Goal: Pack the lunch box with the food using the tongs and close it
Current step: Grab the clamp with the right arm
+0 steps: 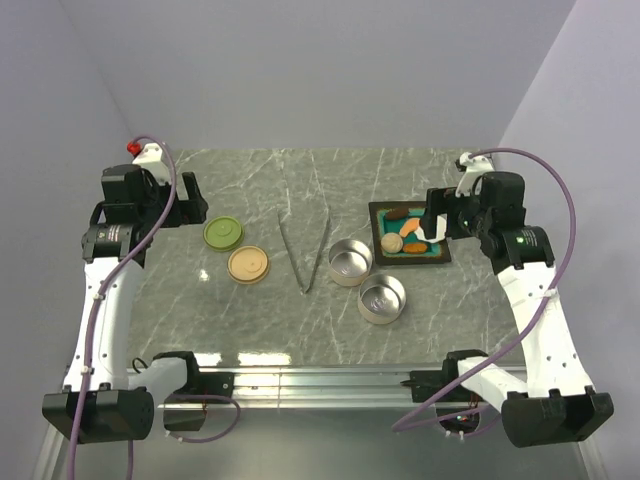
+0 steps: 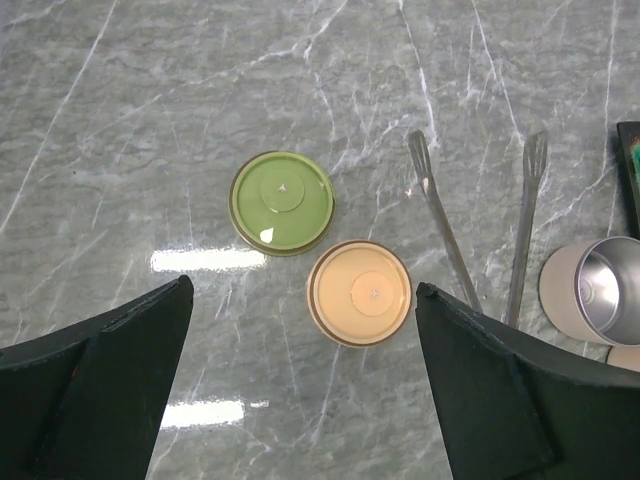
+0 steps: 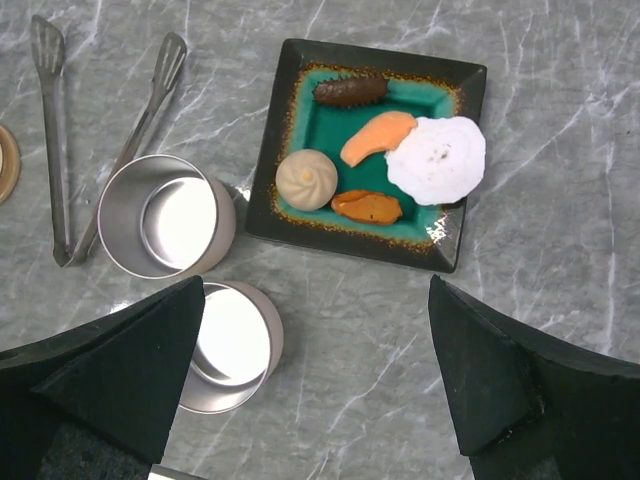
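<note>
The food lies on a square teal tray (image 3: pixel 278 140): a brown oval (image 3: pixel 350 90), an orange piece (image 3: pixel 377 137), a white fried egg (image 3: pixel 437 158), a tan dumpling (image 3: pixel 307 179) and an orange-brown oval (image 3: pixel 366 206). The lunch box is two open silver tins (image 1: pixel 349 262) (image 1: pixel 382 298), both empty. The silver tongs (image 1: pixel 305 250) lie flat in a narrow V between the tins and the lids. My left gripper (image 1: pixel 188 203) hovers open above the lids, holding nothing. My right gripper (image 1: pixel 436 222) hovers open beside the tray (image 1: pixel 377 225), also holding nothing.
A green lid (image 2: pixel 281 202) and a tan lid (image 2: pixel 359 292) lie side by side on the marble table left of the tongs (image 2: pixel 443 225). One tin (image 3: pixel 165 215) sits close to the tray's corner; the other tin (image 3: pixel 232 345) sits nearer the table's front.
</note>
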{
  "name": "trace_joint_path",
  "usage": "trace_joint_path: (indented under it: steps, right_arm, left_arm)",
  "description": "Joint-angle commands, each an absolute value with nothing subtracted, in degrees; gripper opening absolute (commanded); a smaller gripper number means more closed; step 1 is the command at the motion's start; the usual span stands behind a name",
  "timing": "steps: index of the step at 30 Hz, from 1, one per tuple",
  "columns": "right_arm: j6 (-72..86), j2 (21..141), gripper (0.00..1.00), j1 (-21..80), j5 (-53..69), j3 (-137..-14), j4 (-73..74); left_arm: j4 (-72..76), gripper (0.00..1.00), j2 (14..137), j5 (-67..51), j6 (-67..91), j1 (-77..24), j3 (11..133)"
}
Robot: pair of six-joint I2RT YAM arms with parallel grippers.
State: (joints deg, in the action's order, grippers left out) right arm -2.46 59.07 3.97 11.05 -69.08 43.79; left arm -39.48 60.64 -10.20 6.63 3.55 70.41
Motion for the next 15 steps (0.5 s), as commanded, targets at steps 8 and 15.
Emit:
trace_joint_path:
  steps: [8, 15]
  right_arm:
    - [2.8, 68.2, 1.0, 9.2, 12.2, -79.4, 43.0]
    - [8.0, 74.6, 1.0, 23.2, 6.0, -85.9, 42.1]
  left_arm:
    - [-43.1, 0.99, 65.4, -6.7, 7.6, 3.6, 78.1]
    - [-43.3, 0.99, 67.4, -5.8, 11.1, 3.7, 79.2]
